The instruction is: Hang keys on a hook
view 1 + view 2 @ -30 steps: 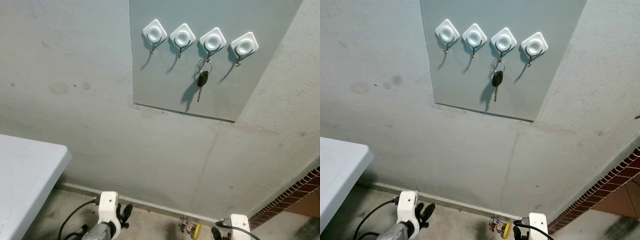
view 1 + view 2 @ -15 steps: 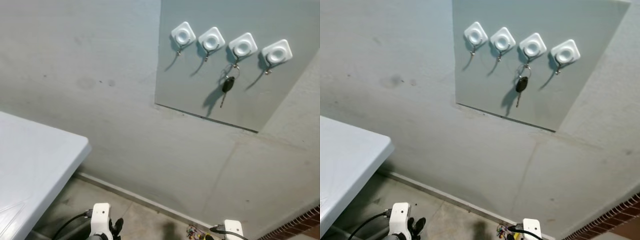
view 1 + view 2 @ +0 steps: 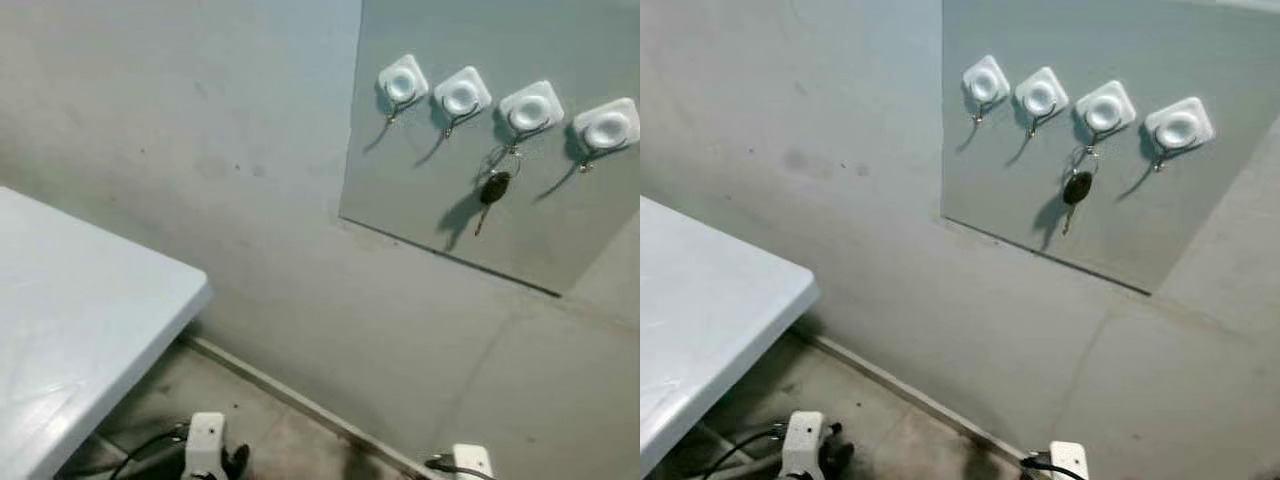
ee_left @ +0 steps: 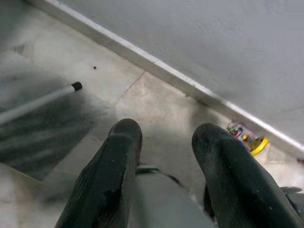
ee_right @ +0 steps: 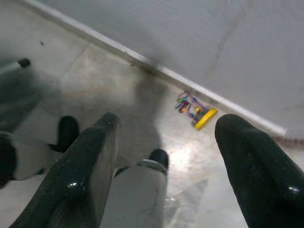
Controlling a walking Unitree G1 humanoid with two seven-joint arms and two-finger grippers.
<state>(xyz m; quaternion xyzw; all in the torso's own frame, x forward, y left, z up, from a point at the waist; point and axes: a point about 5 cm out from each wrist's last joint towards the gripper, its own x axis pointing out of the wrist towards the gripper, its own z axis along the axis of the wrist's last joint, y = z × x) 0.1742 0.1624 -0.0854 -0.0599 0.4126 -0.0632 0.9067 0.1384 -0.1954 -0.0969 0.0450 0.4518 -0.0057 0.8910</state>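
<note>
- Keys, a black-headed bunch on a metal ring [image 3: 493,186], hang from the third of four white square wall hooks [image 3: 531,108], at 2 o'clock.
- Left gripper [image 4: 164,137] hangs low, jaws narrowly apart, empty.
- Right gripper [image 5: 166,130] hangs low, jaws wide, empty.

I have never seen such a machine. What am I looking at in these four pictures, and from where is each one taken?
A walking humanoid robot took them. Two pictures come from cameras in its head: a grey wall panel carries four white hooks, and a black car key hangs on the third from the left. A white table stands at the left. The other two come from wrist cameras looking down along each gripper's black fingers. The left gripper and right gripper hang open, holding nothing. A small colourful keychain lies on the floor by the wall.
</note>
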